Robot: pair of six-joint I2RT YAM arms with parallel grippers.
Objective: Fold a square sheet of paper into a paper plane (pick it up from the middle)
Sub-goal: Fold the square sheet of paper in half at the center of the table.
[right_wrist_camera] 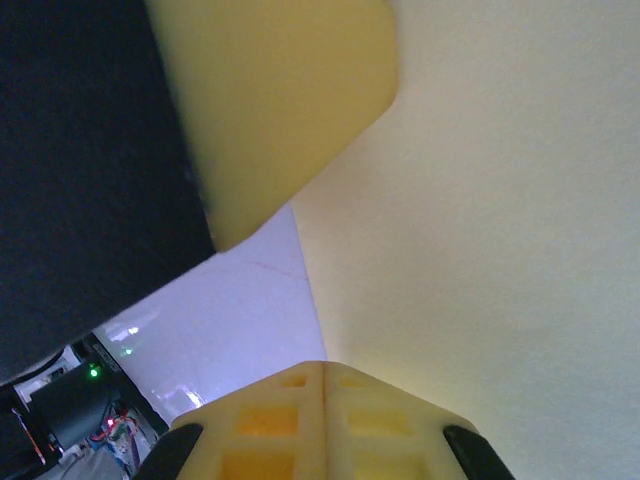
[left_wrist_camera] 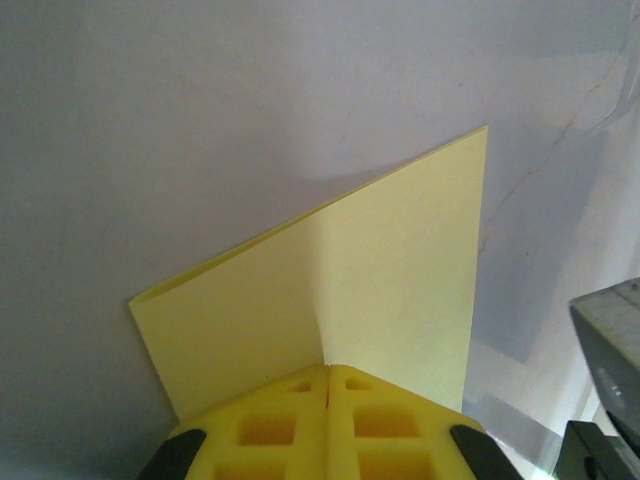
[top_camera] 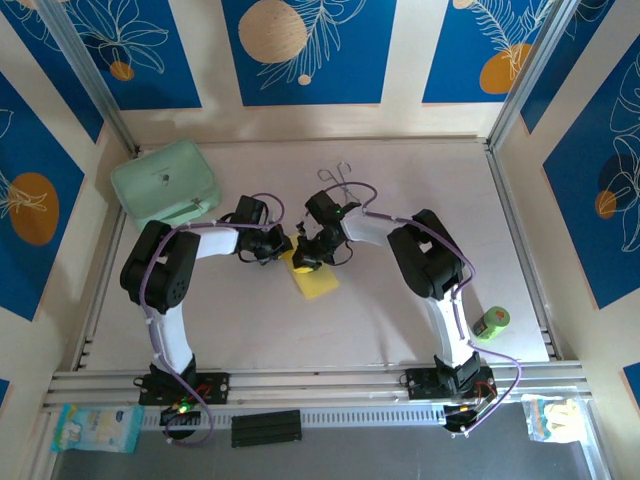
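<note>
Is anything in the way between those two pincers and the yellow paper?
Nothing visible is. The left pincer and the right pincer are both shut on the yellow paper. In each wrist view the sheet comes straight out from between the closed fingertips.

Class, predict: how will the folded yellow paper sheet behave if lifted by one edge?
Probably floppy: the folded yellow paper sheet looks thin, so it would sag. Likely very light; its crease may stiffen it slightly.
</note>
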